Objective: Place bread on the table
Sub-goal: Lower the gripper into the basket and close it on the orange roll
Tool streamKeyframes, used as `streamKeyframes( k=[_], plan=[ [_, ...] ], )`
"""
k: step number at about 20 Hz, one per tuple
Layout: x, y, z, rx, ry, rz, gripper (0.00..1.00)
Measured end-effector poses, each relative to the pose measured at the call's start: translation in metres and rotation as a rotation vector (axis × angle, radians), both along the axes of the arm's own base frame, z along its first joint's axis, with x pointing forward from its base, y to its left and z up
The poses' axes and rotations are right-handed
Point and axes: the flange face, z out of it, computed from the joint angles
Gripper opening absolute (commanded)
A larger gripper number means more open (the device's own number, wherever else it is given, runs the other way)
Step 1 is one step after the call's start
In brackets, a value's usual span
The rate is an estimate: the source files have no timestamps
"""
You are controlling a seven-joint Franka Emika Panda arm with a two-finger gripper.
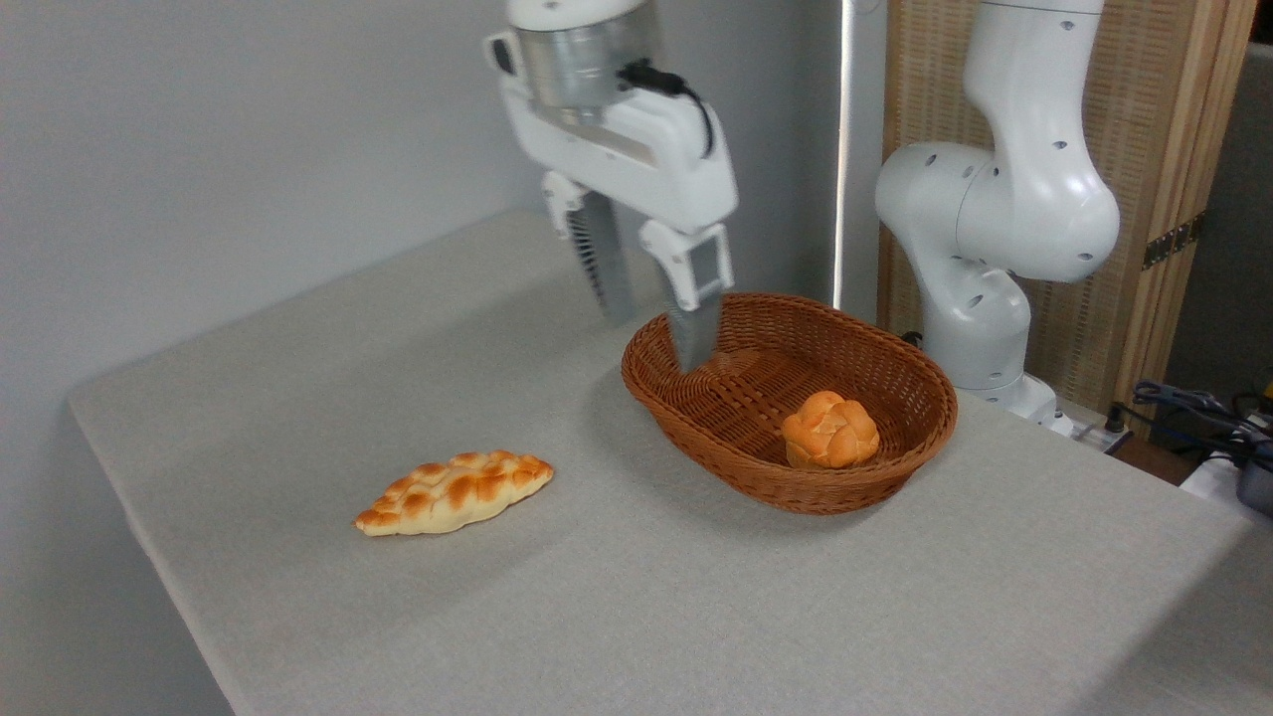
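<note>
Well left of the fingers (pixel 619 288) lies a braided loaf (pixel 454 491) on the table (pixel 696 617). The gripper (pixel 656 333), parted and empty, hangs above the basket (pixel 646 383) rim; the bread (pixel 829 430) sits right of them inside. Approach step: next shift right, descend.

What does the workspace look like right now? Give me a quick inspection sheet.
Surface: table, grey-beige cloth, flat.
Job's things: round bun lying inside the wicker basket, toward its right end; not yet out.
Clutter: braided loaf on the cloth, left of the basket.
Gripper: gripper open, empty, at the basket's left rim, apart from the bun.
Cables: black cable on the gripper body; loose cables at far right.
Surroundings: grey wall, wooden screen behind the arm.
</note>
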Motion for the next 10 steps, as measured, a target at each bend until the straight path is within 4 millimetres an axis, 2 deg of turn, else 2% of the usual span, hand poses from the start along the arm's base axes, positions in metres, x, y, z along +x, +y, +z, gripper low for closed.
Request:
streamKeyframes(
  k=[5,10],
  plan=[
    [-0.060,0.026,-0.036,0.001,0.057,-0.102,1.00],
    [-0.093,0.031,-0.089,-0.002,0.154,-0.158,1.00]
  ],
)
